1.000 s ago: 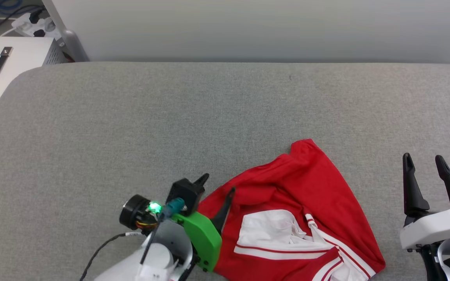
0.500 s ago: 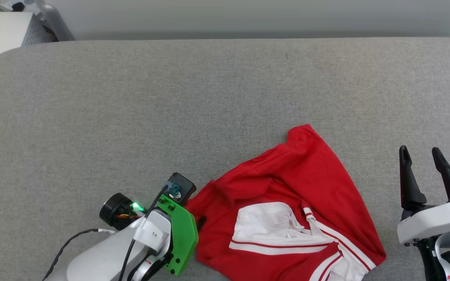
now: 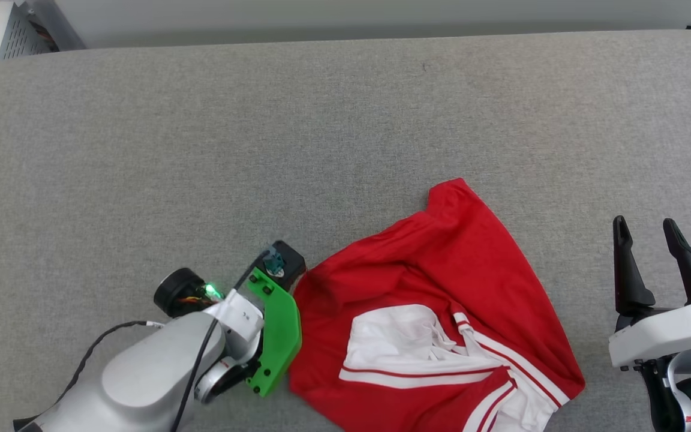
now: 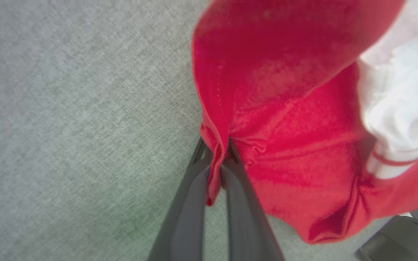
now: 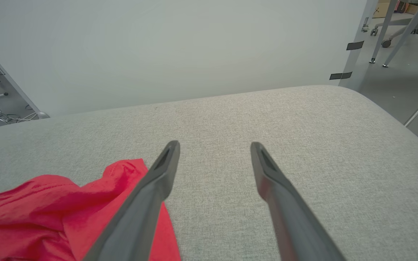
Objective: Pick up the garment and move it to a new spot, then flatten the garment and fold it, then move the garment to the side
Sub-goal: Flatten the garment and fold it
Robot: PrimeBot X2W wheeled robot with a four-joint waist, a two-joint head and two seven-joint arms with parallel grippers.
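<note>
your left gripper point(image 4: 216, 146) has its jaws pinched tight on a fold of the shirt point(image 3: 441, 276) at its left edge, with red cloth squeezed between the two fingers. the shirt lies crumpled on the grey surface point(image 3: 201, 150), low and right of centre in the head view, its white sleeve point(image 3: 393, 336) with striped trim facing up. your right gripper point(image 3: 644, 223) sits off to the shirt's right, clear of it, jaws spread wide and holding nothing.
</note>
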